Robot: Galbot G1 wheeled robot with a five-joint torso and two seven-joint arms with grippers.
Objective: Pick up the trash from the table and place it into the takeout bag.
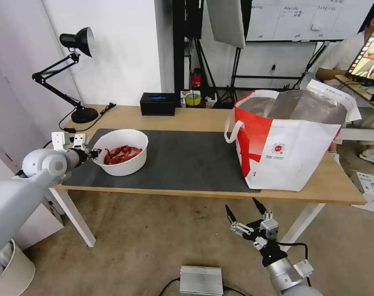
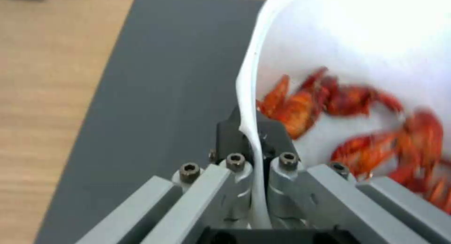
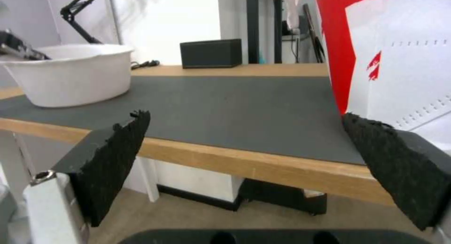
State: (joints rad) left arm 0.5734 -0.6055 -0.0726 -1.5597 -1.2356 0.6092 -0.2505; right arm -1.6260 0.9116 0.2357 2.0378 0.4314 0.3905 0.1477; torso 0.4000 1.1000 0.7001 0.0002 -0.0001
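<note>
Right hand [image 1: 248, 213] sits low in front of the bench [image 1: 187, 117], below its front edge and short of the bag [image 1: 292, 142] — fingers spread wide, holding nothing, idle.

Left hand [image 1: 94, 153] is at the bowl [image 1: 122, 152], pinching the thin white rim on the side nearest the robot's left. In the left wrist view the pads [image 2: 277, 138] are pressed together on the wall, one inside and one outside, and the rim buckles slightly in the pinch. The bowl is on the left part of the dark mat [image 1: 187, 158], with red shells [image 1: 121, 154] piled inside. The bag stands upright at the right end of the bench, mouth open with foil lining showing, well apart from the bowl.

Step in hand, as I read it: a one-sided rim grasp before carrying the bowl to the bag. For a clean move:
- lift straight up and slowly — the wall is flimsy and the load hangs off one edge, so expect the far side to sag
- keep the rim level, or the shells will spill on the mat
- clear the bag's top edge and strap handles [image 1: 233, 130] before lowering in
- watch for the rim slipping out of the pinch
</note>
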